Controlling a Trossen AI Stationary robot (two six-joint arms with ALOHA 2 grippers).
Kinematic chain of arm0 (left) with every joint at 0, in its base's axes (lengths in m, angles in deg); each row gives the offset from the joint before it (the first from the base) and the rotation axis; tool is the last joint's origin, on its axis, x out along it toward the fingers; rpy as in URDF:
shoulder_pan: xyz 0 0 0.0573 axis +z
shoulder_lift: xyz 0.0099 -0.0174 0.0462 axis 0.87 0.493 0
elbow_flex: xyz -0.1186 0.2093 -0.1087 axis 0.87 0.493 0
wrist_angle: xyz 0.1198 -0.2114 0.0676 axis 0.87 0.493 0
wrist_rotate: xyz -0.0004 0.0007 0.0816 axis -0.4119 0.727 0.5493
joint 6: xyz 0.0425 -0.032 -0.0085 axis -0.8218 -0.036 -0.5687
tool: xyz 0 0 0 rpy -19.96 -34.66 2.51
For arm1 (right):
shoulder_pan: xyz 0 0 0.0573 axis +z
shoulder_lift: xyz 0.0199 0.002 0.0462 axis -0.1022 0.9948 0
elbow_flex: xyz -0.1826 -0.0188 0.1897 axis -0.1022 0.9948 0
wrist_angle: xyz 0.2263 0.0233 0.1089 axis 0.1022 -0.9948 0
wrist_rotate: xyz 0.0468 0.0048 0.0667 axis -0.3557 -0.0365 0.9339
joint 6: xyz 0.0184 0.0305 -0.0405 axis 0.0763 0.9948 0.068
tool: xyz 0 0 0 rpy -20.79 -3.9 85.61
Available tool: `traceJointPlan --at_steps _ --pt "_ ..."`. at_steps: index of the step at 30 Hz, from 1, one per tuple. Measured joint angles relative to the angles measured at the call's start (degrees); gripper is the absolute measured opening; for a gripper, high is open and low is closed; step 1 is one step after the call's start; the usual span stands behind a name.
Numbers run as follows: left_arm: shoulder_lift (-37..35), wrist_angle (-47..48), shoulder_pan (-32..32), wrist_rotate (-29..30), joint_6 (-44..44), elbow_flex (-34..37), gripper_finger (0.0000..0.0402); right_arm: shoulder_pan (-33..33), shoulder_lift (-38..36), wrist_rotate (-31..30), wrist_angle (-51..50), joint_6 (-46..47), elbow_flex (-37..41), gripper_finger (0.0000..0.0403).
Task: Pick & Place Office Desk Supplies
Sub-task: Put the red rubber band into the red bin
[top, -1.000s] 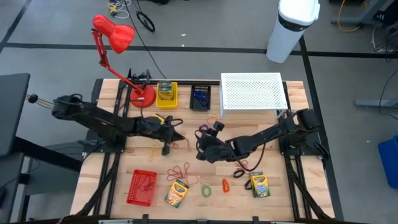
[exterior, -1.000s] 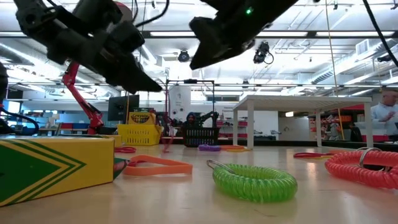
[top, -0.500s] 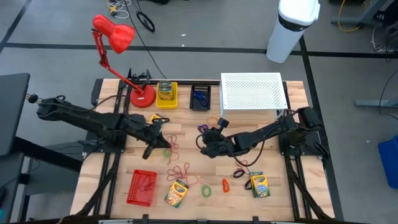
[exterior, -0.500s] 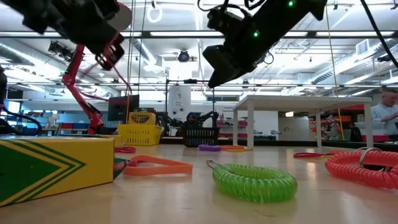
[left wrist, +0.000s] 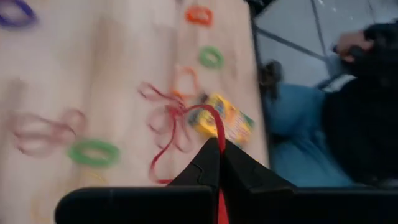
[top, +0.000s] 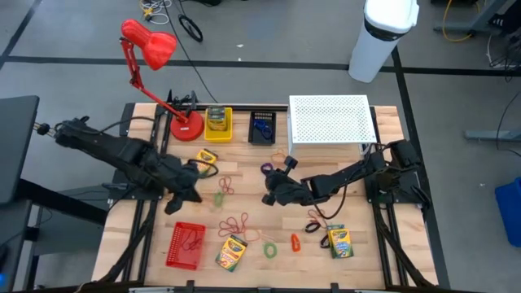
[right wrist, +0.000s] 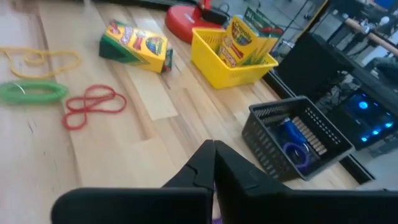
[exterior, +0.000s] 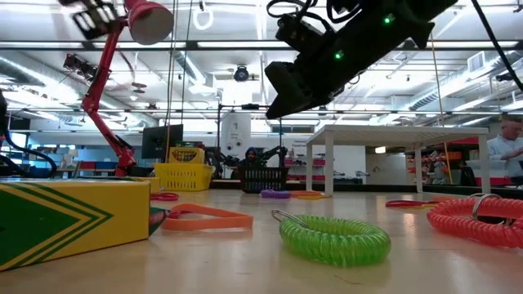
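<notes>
My left gripper (top: 174,203) hangs above the table's left half, between a loose crayon box (top: 207,155) and the red tray (top: 186,246). It is shut on a thin red rubber band (left wrist: 211,115). My right gripper (top: 267,198) stands shut above the table's middle, high over it in the low view (exterior: 274,106). No thing shows between its fingers (right wrist: 213,144). More red bands (top: 236,224), a green loop (top: 218,198), a purple loop (top: 264,168) and crayon boxes (top: 231,252) (top: 339,241) lie flat on the wood. My left gripper pinches the red rubber band between its two fingertips. A loop of the band (left wrist: 216,124) stands out past the tips, and a strand (left wrist: 219,208) runs back between the fingers. The fingers slant down toward the table's near edge. The band is lifted clear of the table.
A yellow bin (top: 217,122) with crayon boxes, a black basket (top: 262,128) with blue loops, the white riser (top: 332,120) and the red lamp (top: 151,45) line the far edge. A green loop (top: 269,249) and an orange loop (top: 295,242) lie near the front. A person's blue-clad leg (left wrist: 298,130) shows beyond the table.
My left gripper has risen from the table's middle and gone toward the left edge, tipping up from pointing steeply down, and has carried the red band with it. My right gripper has sunk a little over the middle, and its fingers have come together.
</notes>
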Motion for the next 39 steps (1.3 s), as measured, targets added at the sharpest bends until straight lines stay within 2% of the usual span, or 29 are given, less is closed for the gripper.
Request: traceJointPlan --at_steps 8,14,18,23,28,39 --pt "0.6 3.6 -11.6 0.0 15.5 -2.0 0.0004 -0.1 0.0 1.6 4.2 -1.7 1.8 0.0005" --pt "3.0 4.2 -20.3 6.5 24.0 -2.0 0.0005 -0.1 0.0 1.6 4.3 -1.7 1.8 0.0014" --pt "6.9 4.2 -24.6 9.9 28.4 -2.0 0.0005 -0.1 0.0 1.6 4.3 -1.7 1.8 0.0015" --pt "13.5 4.2 -29.0 10.0 33.9 -2.0 0.0005 -0.1 0.0 1.7 4.3 -1.7 1.8 0.0004" --pt "19.3 4.2 -32.0 9.3 38.0 -2.0 0.0006 -0.1 0.0 1.8 4.8 -1.7 1.8 0.0013" --pt "23.5 4.3 -37.0 8.2 48.2 -2.0 0.0006 -0.1 0.1 4.8 7.8 -3.1 1.8 0.0007"
